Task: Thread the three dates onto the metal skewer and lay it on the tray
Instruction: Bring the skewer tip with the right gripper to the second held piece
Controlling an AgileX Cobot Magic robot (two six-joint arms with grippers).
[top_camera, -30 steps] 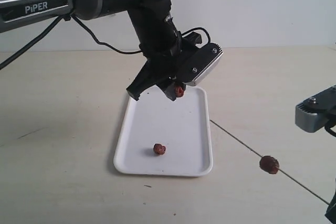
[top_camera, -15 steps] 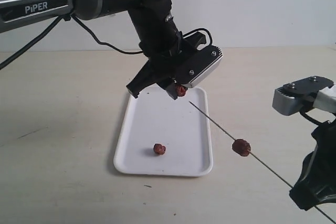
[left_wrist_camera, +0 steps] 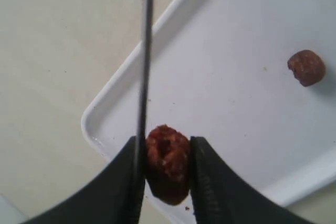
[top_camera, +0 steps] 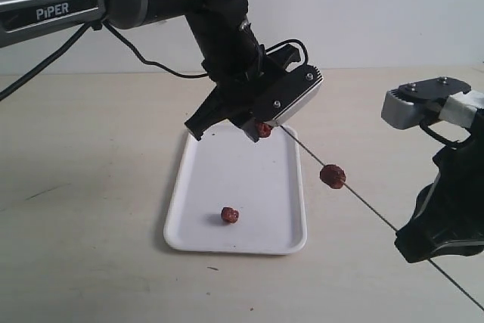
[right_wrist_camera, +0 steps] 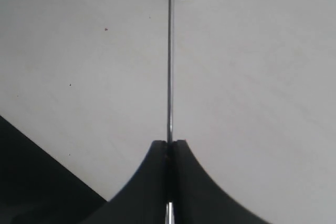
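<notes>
My left gripper [top_camera: 261,131] [left_wrist_camera: 165,148] hangs over the far end of the white tray [top_camera: 175,217] [left_wrist_camera: 226,19], shut on a reddish-brown date [top_camera: 262,129] [left_wrist_camera: 168,163]. A second date [top_camera: 230,215] [left_wrist_camera: 306,67] lies on the tray. A third date [top_camera: 332,176] is threaded on the metal skewer [top_camera: 370,206] [left_wrist_camera: 144,66] [right_wrist_camera: 169,66]. My right gripper [top_camera: 404,238] [right_wrist_camera: 169,144] is shut on the skewer's other end. The skewer's tip lies beside the held date, against one finger [left_wrist_camera: 126,177]. I cannot tell whether it pierces the date.
The pale tabletop [top_camera: 91,187] surrounds the tray. The left arm's black links and cable [top_camera: 144,58] hang above the tray's far end. A few tiny crumbs [top_camera: 214,268] lie in front of the tray.
My right gripper has come up and to the left, carrying the skewer and its threaded date toward the left gripper. The tip now reaches the held date. The left gripper has stayed still.
</notes>
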